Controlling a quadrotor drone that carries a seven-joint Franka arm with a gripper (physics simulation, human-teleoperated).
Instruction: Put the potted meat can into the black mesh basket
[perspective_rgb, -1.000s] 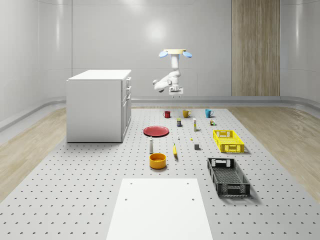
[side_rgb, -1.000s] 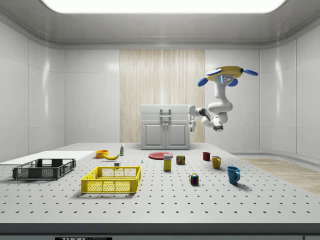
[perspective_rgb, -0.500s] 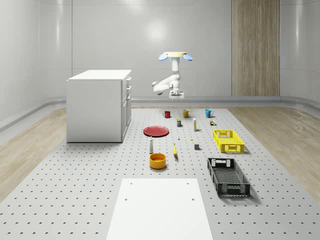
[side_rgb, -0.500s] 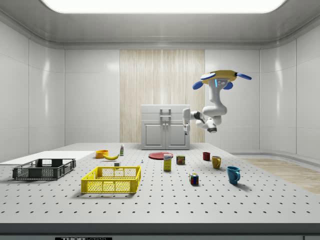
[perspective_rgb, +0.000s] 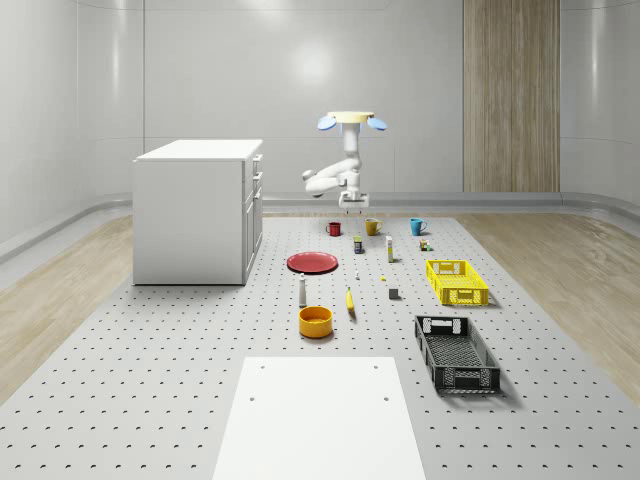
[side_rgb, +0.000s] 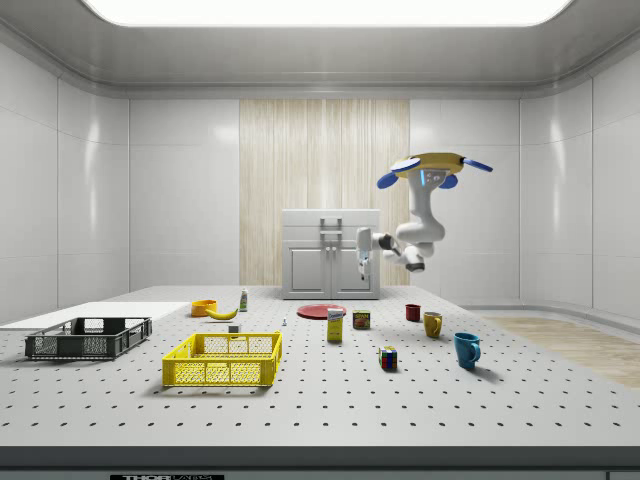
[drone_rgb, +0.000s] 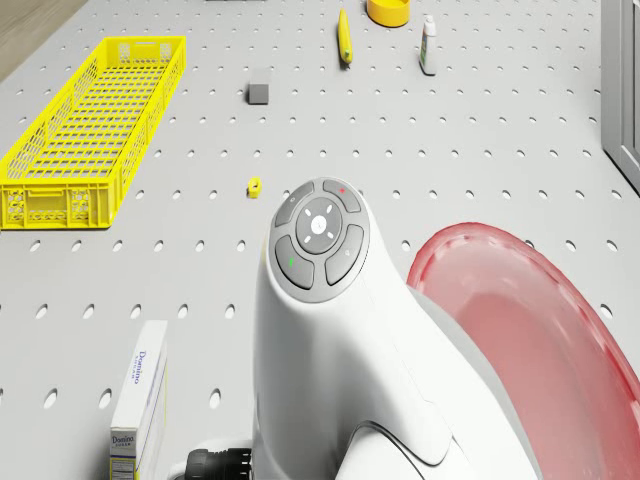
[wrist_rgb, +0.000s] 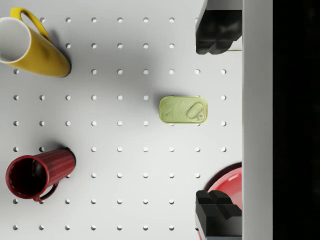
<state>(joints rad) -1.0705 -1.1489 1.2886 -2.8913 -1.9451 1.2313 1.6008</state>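
drone: hovering over the far mugs
end effector: spread wide, empty, above the meat can
meat can: upright on counter, between 2 mugs and red plate
baskets: 2, black basket, yellow basket

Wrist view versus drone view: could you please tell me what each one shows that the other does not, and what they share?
Wrist view, not drone view: the potted meat can on the table below the open fingers, the yellow mug and the red mug. Drone view, not wrist view: the yellow basket, banana, sugar box and the robot's arm. Shared: the red plate and the perforated table, over which the drone hovers.
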